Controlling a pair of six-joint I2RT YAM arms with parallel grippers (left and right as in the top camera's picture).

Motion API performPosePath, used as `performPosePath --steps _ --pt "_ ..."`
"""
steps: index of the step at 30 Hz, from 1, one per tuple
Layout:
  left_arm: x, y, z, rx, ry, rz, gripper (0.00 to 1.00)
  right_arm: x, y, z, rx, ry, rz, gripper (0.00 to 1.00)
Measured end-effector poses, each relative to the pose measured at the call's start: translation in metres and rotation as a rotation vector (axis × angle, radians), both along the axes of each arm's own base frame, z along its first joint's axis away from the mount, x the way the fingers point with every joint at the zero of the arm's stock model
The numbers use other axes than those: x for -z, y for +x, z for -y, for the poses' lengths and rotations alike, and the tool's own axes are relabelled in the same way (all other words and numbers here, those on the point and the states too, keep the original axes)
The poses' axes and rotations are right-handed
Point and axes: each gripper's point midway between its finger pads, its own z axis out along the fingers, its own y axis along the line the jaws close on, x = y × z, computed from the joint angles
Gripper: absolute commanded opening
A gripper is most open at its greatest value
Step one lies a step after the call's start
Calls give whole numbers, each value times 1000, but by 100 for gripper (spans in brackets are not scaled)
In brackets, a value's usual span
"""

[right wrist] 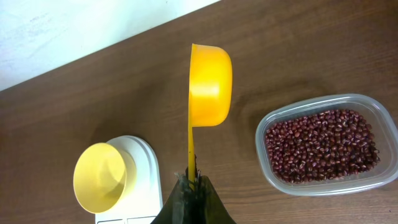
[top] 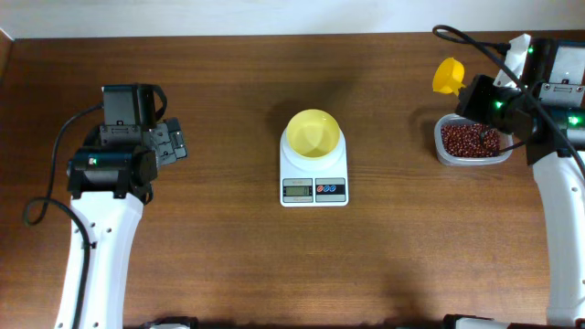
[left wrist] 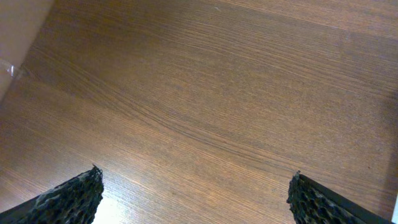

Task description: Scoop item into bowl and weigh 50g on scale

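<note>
My right gripper pinches the scoop handle, cup beside the clear container rim; left gripper spread wide over the table.

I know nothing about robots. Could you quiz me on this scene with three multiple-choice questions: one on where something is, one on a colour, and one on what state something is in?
1. Where does the bowl stand?
A on the scale
B inside the tub
C on the floor

2. What colour is the scoop?
A white
B yellow
C red

3. How is the right claw?
A wide open
B shut on the scoop's handle
C shut on the bowl

Answers:
1 A: seen from overhead, the bowl sits on the scale, apart from the tub.
2 B: its cup and handle are both bright yellow.
3 B: the right wrist view shows the handle pinched in the claw.
</note>
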Motion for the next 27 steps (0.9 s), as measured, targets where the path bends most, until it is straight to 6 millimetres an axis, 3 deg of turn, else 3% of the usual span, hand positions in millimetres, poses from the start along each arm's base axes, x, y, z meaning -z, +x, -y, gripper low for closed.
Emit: performPosePath --steps 27 --pt "0 0 0 0 0 0 99 -4 6 8 32 -38 26 4"
